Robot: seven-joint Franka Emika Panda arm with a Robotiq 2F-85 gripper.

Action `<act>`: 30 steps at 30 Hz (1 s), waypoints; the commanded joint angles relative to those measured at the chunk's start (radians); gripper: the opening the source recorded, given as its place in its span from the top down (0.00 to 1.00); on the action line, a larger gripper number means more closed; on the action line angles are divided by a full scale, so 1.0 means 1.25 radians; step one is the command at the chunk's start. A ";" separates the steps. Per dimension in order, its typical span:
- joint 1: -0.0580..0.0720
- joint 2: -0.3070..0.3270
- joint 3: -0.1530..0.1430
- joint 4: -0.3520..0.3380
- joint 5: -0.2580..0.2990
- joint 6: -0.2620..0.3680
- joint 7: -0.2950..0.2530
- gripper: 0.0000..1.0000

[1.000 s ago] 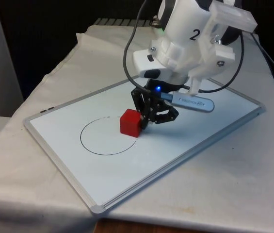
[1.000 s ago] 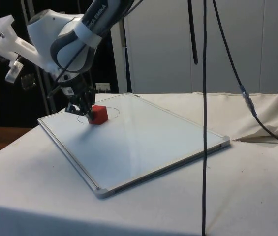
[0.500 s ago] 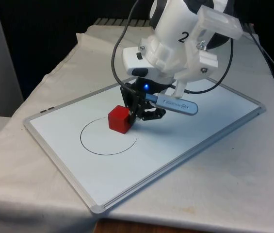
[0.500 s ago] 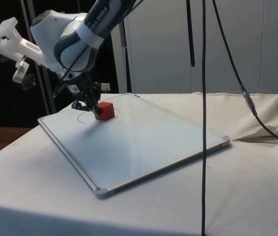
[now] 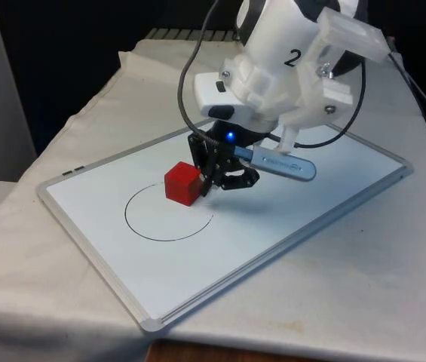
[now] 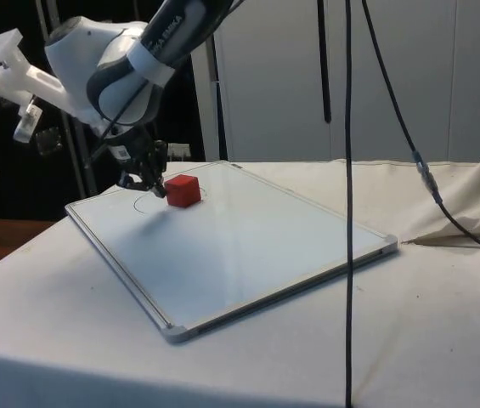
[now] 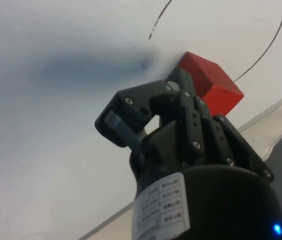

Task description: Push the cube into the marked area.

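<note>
Pressing: gripper [image 5: 211, 185], fingers closed together and holding nothing, tips against red cube [image 5: 182, 183] side | cube partly inside drawn circle [image 5: 152, 233], on its far edge | circle on whiteboard [image 5: 273, 219] | board on white cloth [image 5: 363, 286]

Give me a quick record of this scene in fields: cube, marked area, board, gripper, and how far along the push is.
cube: red cube, on the circle's far edge, partly inside
marked area: black drawn circle, gap in its line near the cube
board: whiteboard, flat on the white cloth
gripper: gripper, fingers together, against the cube's side on the front view's right
progress: cube not yet fully inside the circle
</note>
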 commanded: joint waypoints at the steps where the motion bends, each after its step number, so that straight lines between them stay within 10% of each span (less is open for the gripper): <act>1: 0.002 0.006 0.001 0.012 0.000 -0.002 -0.002 1.00; 30: 0.067 -0.058 0.015 0.070 -0.068 -0.082 0.028 1.00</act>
